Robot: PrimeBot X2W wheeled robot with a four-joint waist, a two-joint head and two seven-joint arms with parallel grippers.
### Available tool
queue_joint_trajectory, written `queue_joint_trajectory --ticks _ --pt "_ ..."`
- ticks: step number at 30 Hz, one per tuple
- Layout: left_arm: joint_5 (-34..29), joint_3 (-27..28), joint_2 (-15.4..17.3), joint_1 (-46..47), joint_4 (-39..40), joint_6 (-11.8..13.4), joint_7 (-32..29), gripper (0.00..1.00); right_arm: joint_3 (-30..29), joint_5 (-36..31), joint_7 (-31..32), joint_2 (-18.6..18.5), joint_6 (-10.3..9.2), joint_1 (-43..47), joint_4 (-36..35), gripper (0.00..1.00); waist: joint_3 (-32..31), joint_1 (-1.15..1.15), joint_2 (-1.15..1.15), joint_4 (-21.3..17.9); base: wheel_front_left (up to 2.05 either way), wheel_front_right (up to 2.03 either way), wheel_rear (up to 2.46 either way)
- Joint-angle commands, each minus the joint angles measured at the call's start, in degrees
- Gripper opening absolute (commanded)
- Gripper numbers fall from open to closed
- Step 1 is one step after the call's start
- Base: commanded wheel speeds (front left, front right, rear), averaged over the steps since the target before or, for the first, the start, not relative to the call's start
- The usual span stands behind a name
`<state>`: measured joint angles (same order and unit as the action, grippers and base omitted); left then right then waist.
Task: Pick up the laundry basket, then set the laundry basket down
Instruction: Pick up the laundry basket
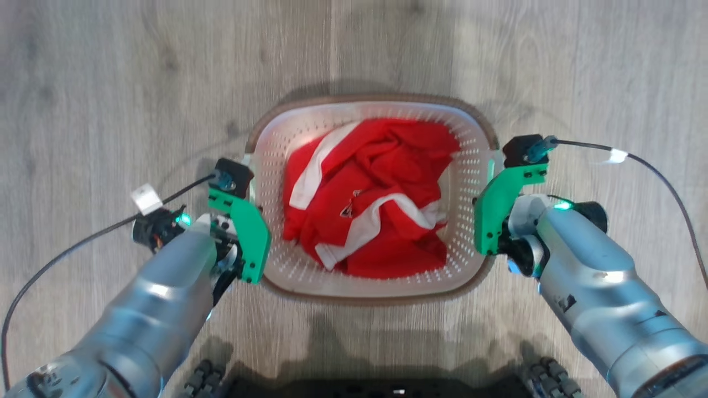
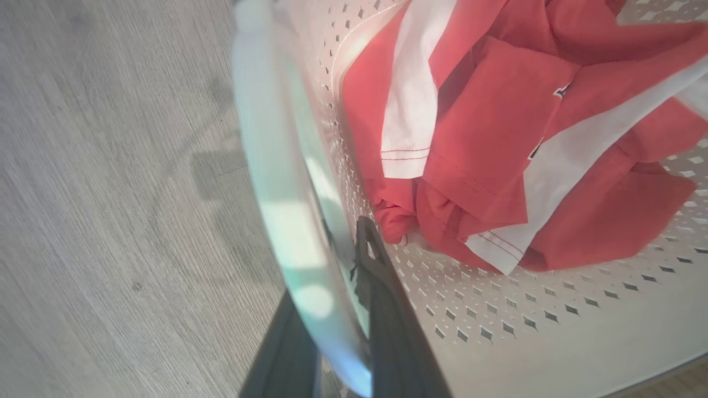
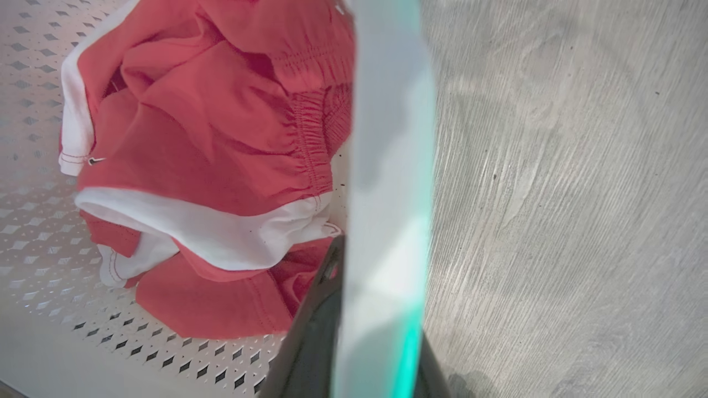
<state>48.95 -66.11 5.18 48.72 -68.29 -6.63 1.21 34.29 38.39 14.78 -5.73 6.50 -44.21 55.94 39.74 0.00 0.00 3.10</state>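
End effectors [image 2: 332,271] [image 3: 381,287] clamping laundry basket [image 1: 359,288], garment logo [image 3: 95,161] illegible

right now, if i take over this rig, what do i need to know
left gripper: shut on the white side handle of the white perforated plastic laundry basket with brown rim.
right gripper: shut on the opposite handle.
A crumpled red-and-white garment lies inside.
Done: both grips.
Unclear whether the basket is off the grey wood-look floor.
To do: finish lift, set down, release.

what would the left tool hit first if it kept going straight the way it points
The left tool grips the laundry basket by its handle; its inner finger would likely meet the red garment first, depth unclear.
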Motion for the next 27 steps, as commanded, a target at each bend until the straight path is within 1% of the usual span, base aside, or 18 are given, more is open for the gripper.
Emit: queue_joint_trajectory --ticks 1,6,11,12,20,27 --pt "0.4 -1.4 1.1 -1.6 2.5 -0.8 -0.8 0.00 2.7 1.1 1.5 2.4 0.99 1.9 -3.6 0.00 -2.6 0.00 0.00 -0.2 0.00 0.00 0.00" --pt "3.3 -4.1 3.7 -2.5 6.6 -0.8 -4.0 0.00 5.2 4.0 6.3 1.4 0.99 2.8 -5.2 0.00 -6.4 0.00 0.00 -0.2 0.00 0.00 0.00" --pt "5.8 -5.9 7.0 -4.2 11.2 -0.9 -7.8 0.00 7.6 7.2 10.8 1.0 0.99 4.1 -7.3 0.00 -10.7 0.00 0.00 -0.6 0.00 0.00 0.00" --pt "5.8 -5.9 7.0 -4.2 11.2 -0.9 -7.8 0.00 7.6 7.2 10.8 1.0 0.99 4.1 -7.3 0.00 -10.7 0.00 0.00 -0.6 0.00 0.00 0.00" --pt "8.9 -6.9 12.1 -6.8 19.3 -0.9 -13.2 0.00 11.0 11.6 16.7 0.0 0.99 5.6 -10.9 0.00 -17.2 0.00 0.00 -1.0 0.00 0.00 0.00" --pt "10.2 -7.1 16.3 -8.7 24.1 -0.9 -15.2 0.00 12.6 15.5 21.2 0.2 0.99 6.8 -13.5 0.00 -22.5 0.00 0.00 -1.6 0.00 0.00 0.00"
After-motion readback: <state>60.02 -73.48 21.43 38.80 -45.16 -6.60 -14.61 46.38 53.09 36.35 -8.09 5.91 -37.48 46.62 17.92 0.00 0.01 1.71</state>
